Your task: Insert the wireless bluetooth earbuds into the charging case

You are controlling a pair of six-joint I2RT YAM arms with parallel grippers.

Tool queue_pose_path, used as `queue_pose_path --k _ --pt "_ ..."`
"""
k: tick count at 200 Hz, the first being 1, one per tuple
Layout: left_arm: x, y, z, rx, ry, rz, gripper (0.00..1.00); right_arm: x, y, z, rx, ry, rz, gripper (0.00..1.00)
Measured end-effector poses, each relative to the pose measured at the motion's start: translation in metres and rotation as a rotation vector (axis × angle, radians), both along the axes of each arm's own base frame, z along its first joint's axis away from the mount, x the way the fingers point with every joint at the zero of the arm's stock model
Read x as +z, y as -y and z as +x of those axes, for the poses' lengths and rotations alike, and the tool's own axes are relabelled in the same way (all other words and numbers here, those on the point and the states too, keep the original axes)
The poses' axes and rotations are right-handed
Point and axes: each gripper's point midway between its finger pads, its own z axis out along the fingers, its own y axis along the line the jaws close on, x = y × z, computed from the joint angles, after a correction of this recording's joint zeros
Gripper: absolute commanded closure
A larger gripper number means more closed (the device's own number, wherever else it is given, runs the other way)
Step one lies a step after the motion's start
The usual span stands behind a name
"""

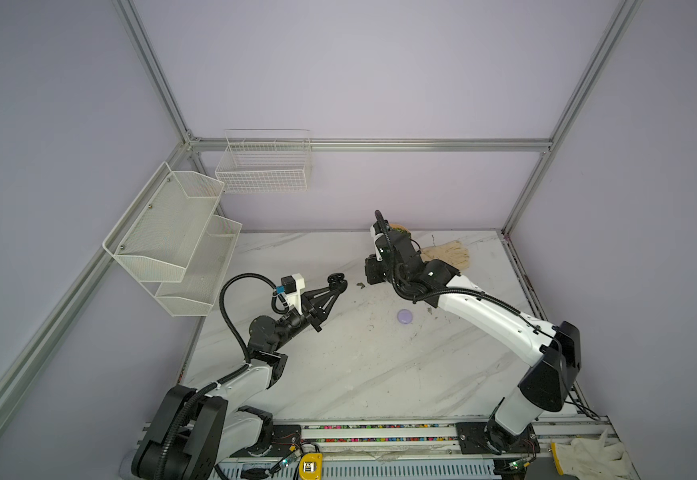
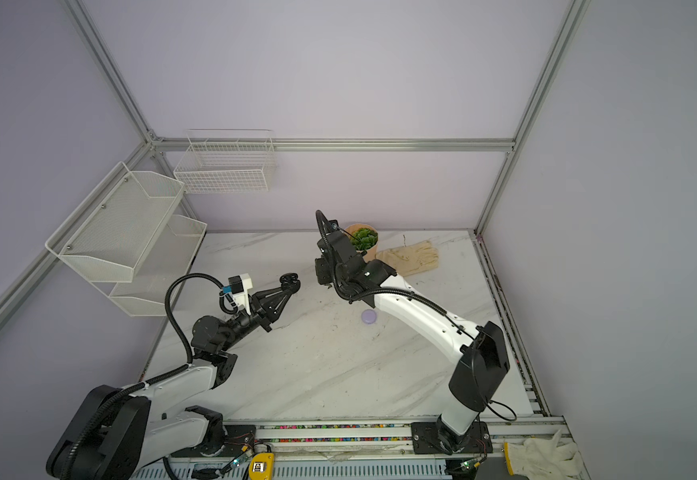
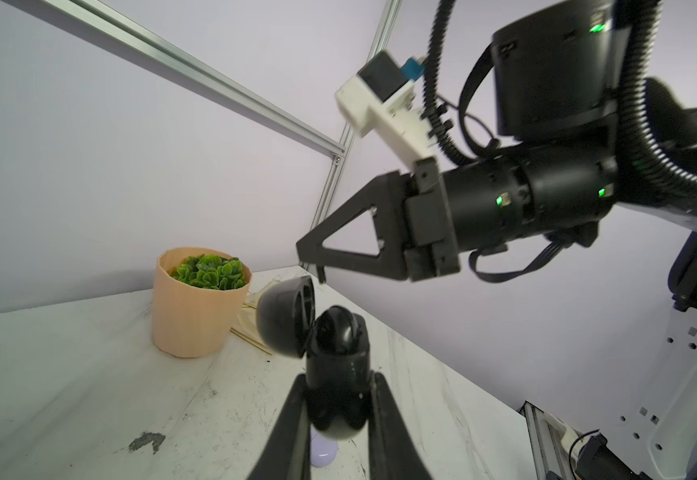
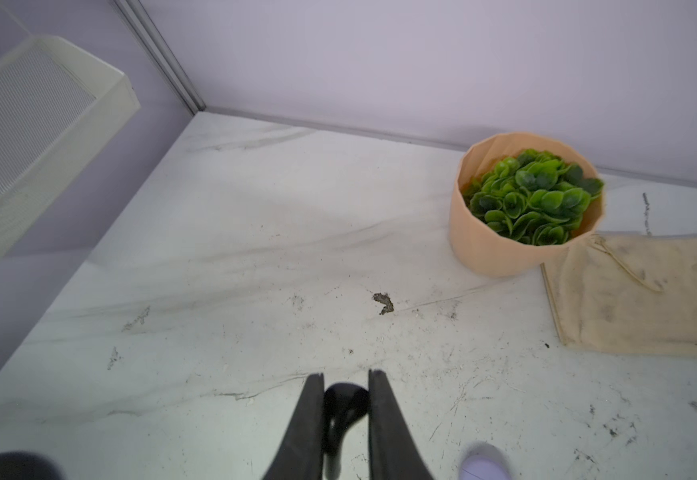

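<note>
Front of the marble tabletop [image 1: 338,374] is wide open. Potted succulent [image 2: 365,239] and work glove [image 2: 413,257] crowd the back right; lilac case [image 1: 405,316] sits mid-table.

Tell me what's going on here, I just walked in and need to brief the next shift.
The left gripper is shut on a round black charging case with its lid flipped open, held above the white marble table. The right gripper pinches a small black earbud in its jaws, close to the open case but not in it. A round lilac case lies on the table, untouched.
</note>
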Motion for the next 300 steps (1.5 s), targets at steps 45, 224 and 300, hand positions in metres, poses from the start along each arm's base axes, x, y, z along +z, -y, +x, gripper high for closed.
queue_pose_path --k 45,224,300 --pt "0.025 0.018 0.007 -0.038 0.099 -0.014 1.0 0.062 -0.007 -0.031 0.003 0.139 0.116 0.94" --pt "0.039 0.027 0.012 -0.065 0.191 -0.036 1.0 0.058 -0.038 -0.05 0.061 0.216 0.153 0.94" --pt "0.039 0.028 0.011 -0.067 0.193 -0.035 1.0 0.054 -0.041 -0.049 0.061 0.214 0.17 0.95"
